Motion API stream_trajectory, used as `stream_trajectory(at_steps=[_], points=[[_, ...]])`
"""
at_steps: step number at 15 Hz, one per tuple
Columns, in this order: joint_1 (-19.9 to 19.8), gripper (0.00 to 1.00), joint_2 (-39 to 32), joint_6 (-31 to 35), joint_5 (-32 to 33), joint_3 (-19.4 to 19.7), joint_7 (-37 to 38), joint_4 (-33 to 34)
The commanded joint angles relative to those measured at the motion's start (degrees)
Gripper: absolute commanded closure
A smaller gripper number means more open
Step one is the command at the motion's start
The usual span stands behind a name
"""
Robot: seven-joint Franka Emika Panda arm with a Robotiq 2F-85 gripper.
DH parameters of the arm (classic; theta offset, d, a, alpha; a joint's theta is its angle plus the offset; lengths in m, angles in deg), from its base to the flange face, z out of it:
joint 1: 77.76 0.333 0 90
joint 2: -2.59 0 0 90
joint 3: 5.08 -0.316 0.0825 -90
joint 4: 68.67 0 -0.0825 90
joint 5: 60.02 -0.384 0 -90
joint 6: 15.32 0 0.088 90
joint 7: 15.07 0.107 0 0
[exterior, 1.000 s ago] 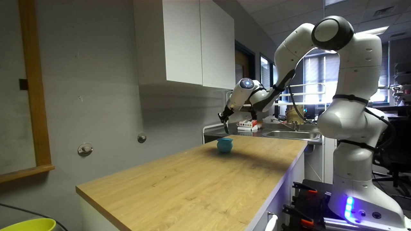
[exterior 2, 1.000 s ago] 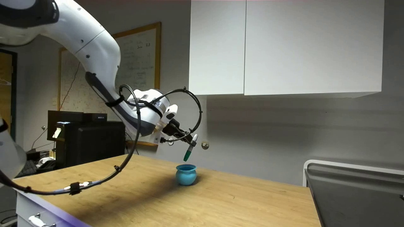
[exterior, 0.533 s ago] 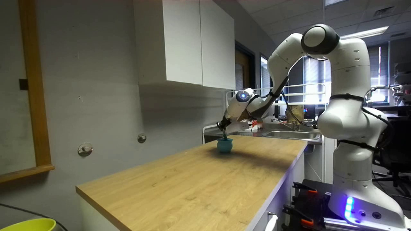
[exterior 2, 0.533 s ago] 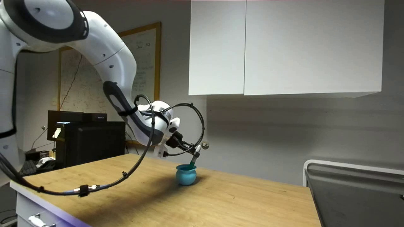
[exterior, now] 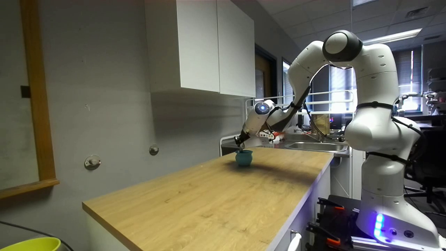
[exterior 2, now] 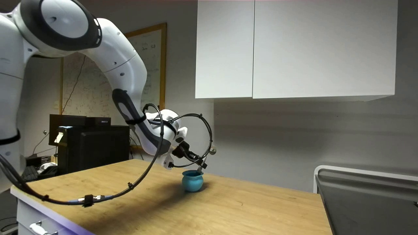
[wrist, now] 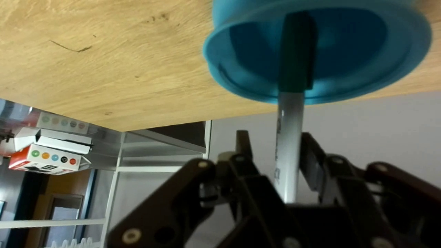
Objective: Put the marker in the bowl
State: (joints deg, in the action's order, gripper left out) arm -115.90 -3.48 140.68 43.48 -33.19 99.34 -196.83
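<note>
The teal-blue bowl (exterior: 244, 159) stands upright on the wooden countertop; it also shows in an exterior view (exterior 2: 192, 182) and large in the wrist view (wrist: 410, 44). The marker (wrist: 291, 137) has a pale grey body and a dark green cap end. Its green end is inside the bowl, and the body leans out over the rim between my fingers. My gripper (wrist: 275, 143) is open around the marker, with a gap on the left and the right finger beside or touching it. In the exterior views my gripper (exterior 2: 202, 164) is just above the bowl's rim.
The wooden countertop (exterior: 195, 202) runs along a grey wall. White cabinets (exterior 2: 294, 49) hang above it. A sink (exterior: 315, 146) and a white-and-red box (wrist: 51, 160) are beyond its far end. A black cable (exterior 2: 163, 130) loops along the arm.
My arm has come down towards the bowl. The marker, earlier held above the bowl, now has its green end inside. The bowl has not moved.
</note>
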Motion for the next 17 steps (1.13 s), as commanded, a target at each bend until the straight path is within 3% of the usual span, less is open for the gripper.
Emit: stream_trajectory(at_steps=[1,5,9,10,13,15,16,17], points=[[-0.12,0.28,0.47,0.69,1.39,0.00,1.67,0.50],[-0.51,0.01,1.54,2.94,-0.63,0.22,-0.65,-0.46],[-2.40,0.00,4.82,13.39,-10.06,1.57,-10.58,-4.11],[6.78,0.00,6.03,18.24,-15.44,12.34,-15.75,-5.78],[13.24,0.00,6.30,28.52,-27.46,22.63,-29.91,-13.41],[17.09,0.00,6.60,32.07,-34.09,27.70,-38.53,-19.68],[12.84,0.00,7.56,32.47,-33.65,23.84,-39.30,-22.07],[13.63,0.00,8.35,32.62,-33.90,24.84,-40.57,-24.36]])
